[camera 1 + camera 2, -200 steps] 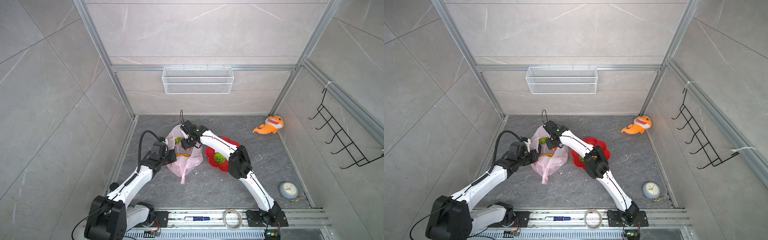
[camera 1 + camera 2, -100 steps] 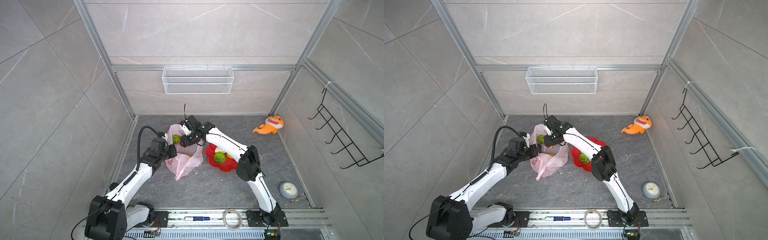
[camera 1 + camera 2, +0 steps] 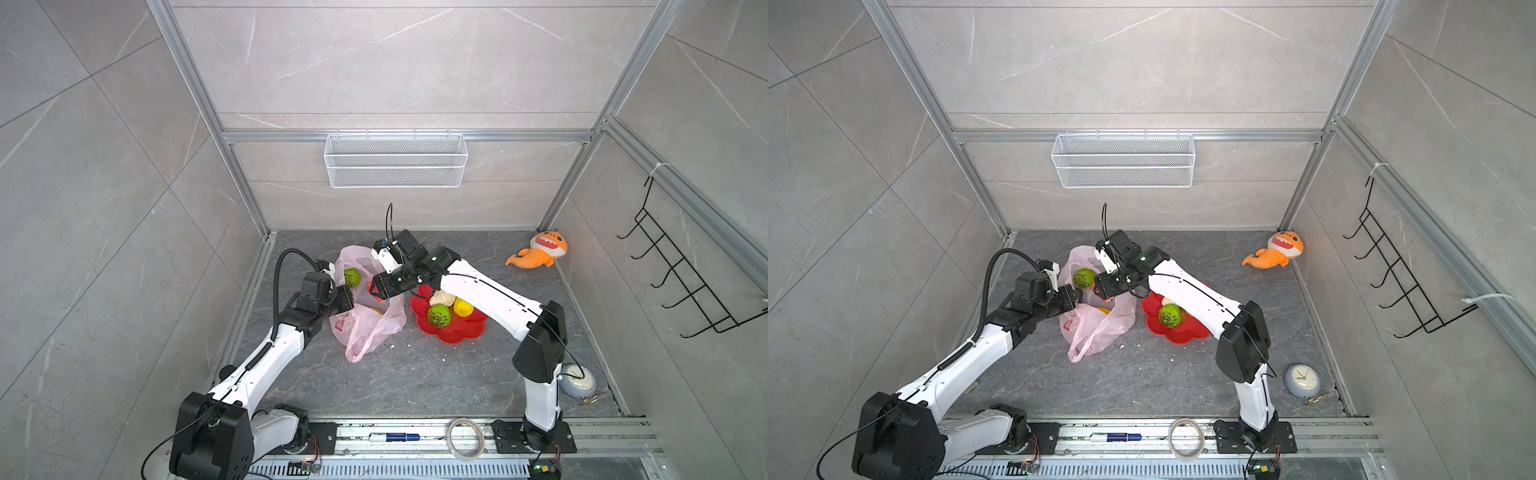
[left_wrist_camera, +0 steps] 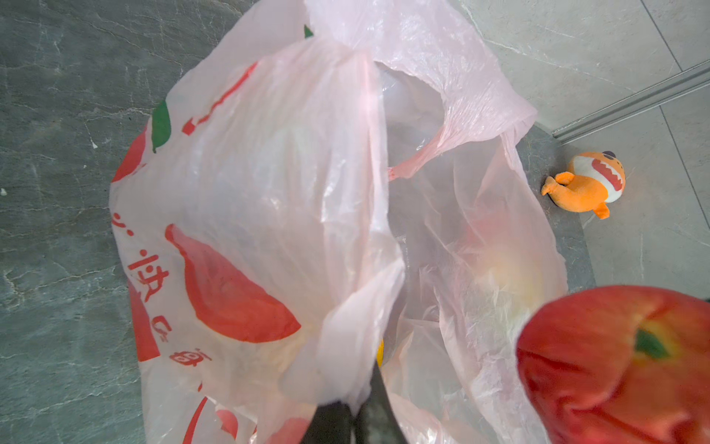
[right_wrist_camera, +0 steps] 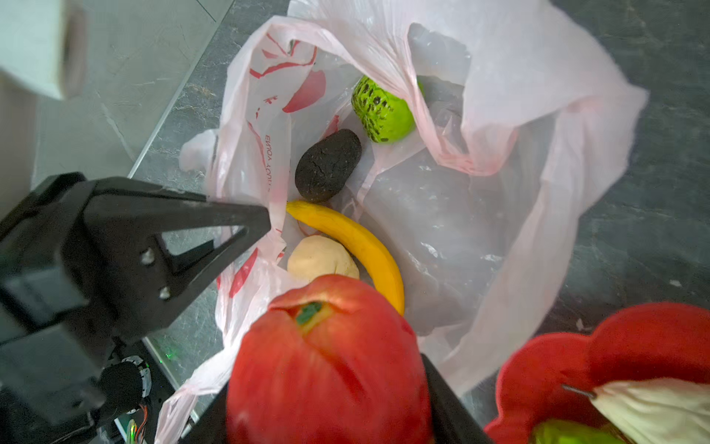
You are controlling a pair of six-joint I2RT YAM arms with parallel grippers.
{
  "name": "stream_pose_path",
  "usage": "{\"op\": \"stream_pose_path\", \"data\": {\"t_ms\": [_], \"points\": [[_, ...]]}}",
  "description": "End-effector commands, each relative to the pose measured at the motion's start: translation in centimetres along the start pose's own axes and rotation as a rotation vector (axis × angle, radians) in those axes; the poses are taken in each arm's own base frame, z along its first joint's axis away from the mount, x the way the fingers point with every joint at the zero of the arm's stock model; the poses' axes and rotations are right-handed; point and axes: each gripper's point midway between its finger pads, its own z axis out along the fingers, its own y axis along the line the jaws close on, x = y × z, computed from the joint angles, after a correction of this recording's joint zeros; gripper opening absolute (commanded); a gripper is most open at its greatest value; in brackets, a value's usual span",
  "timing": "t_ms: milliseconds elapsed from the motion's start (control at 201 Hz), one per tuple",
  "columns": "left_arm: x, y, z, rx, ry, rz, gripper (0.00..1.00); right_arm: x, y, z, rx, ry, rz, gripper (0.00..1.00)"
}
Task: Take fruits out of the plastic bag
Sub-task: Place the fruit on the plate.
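Red apple (image 5: 326, 357) sits in right tool (image 3: 376, 289), jaws half open around its middle, over plastic bag (image 4: 269, 192) mouth; looks light, squashy, so grip across the belly. Left tool (image 4: 353, 417) pinched shut on bag rim; 4 fruits (image 5: 357, 246) lie inside.
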Motion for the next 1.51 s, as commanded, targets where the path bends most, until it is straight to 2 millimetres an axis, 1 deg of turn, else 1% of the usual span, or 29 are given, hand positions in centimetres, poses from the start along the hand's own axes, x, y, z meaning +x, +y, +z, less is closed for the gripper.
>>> {"op": "stream_pose_path", "data": {"t_ms": [0, 114, 224, 314, 403, 488, 503, 518, 602, 667, 766, 891, 1110, 1214, 1344, 1413, 1503], "points": [[-2.0, -1.1, -0.7, 0.011, -0.051, 0.020, 0.00, -0.6, 0.2, -3.8, 0.020, -0.085, 0.000, 0.25], [-2.0, -1.1, -0.8, 0.007, -0.049, 0.015, 0.00, 0.5, -1.1, -6.3, 0.077, -0.113, 0.007, 0.25], [-1.9, -1.0, -0.9, 0.000, -0.042, 0.009, 0.00, 2.2, -3.2, -8.0, 0.143, -0.112, 0.034, 0.25], [-1.8, -0.9, -1.0, -0.006, -0.042, 0.007, 0.00, 4.0, -5.6, -8.9, 0.188, -0.100, 0.084, 0.25], [-1.9, -0.8, -1.1, -0.009, -0.042, 0.007, 0.00, 6.1, -8.0, -9.3, 0.235, -0.080, 0.139, 0.25], [-1.9, -0.7, -1.1, -0.016, -0.042, 0.008, 0.00, 7.8, -9.9, -9.4, 0.286, -0.059, 0.174, 0.25], [-1.9, -0.7, -1.1, -0.016, -0.042, 0.008, 0.00, 7.9, -10.1, -9.5, 0.291, -0.060, 0.179, 0.25], [-1.9, -0.7, -1.1, -0.018, -0.042, 0.007, 0.00, 8.5, -10.6, -9.4, 0.304, -0.047, 0.190, 0.25], [-1.8, -0.6, -1.1, -0.022, -0.040, 0.008, 0.00, 10.5, -12.4, -8.9, 0.354, -0.010, 0.229, 0.25], [-1.8, -0.6, -1.1, -0.023, -0.037, 0.006, 0.00, 12.0, -13.6, -8.2, 0.390, 0.019, 0.255, 0.25], [-1.7, -0.5, -1.1, -0.026, -0.034, 0.008, 0.00, 13.8, -15.3, -7.1, 0.437, 0.051, 0.299, 0.26], [-1.7, -0.5, -1.3, -0.029, -0.032, 0.012, 0.00, 15.4, -16.7, -6.0, 0.472, 0.082, 0.338, 0.26], [-1.3, -0.2, -1.7, -0.037, -0.033, 0.010, 0.00, 17.7, -18.6, -4.2, 0.526, 0.147, 0.365, 0.29], [-1.2, -0.1, -1.7, -0.040, -0.032, 0.008, 0.00, 18.4, -19.3, -3.2, 0.537, 0.172, 0.384, 0.30], [-1.2, 0.1, -1.9, -0.046, -0.045, 0.003, 0.00, 18.9, -19.9, -2.8, 0.547, 0.187, 0.399, 0.33], [-1.2, 0.1, -2.0, -0.047, -0.049, 0.002, 0.00, 19.1, -20.1, -2.7, 0.554, 0.194, 0.402, 0.36], [-1.0, 0.2, -2.1, -0.049, -0.044, 0.002, 0.00, 19.4, -20.3, -2.5, 0.559, 0.203, 0.409, 0.43]]}}
